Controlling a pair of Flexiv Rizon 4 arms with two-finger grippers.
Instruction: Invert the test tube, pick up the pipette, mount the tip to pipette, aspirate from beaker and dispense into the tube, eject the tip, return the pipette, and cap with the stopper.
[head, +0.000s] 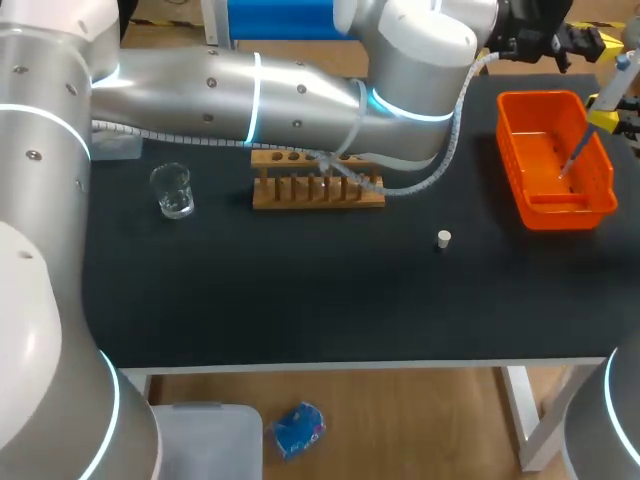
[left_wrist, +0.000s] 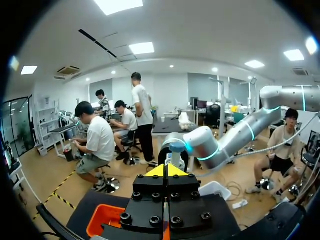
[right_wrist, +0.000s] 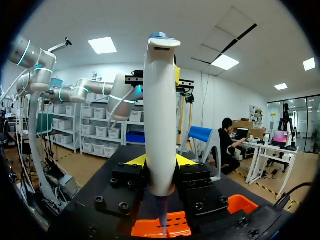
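My right gripper (right_wrist: 160, 162) is shut on a white pipette (right_wrist: 160, 110), which stands upright between its yellow fingers. In the head view the pipette (head: 598, 108) hangs tilted at the table's right edge, its thin tip (head: 570, 162) inside the orange bin (head: 520, 190). My left arm reaches across the back of the table, and its gripper (head: 560, 45) sits beyond the bin's far end. The left gripper (left_wrist: 167, 171) is shut with nothing in it. A glass beaker (head: 172, 190) stands at the left. A small white stopper (head: 444, 238) lies in the middle right.
A wooden test tube rack (head: 318, 190) stands in the middle back, with my left arm's cable draped over it. The orange bin (right_wrist: 155, 227) lies under the right gripper, and the same bin (left_wrist: 102, 220) shows below the left gripper. The table's front half is bare black mat.
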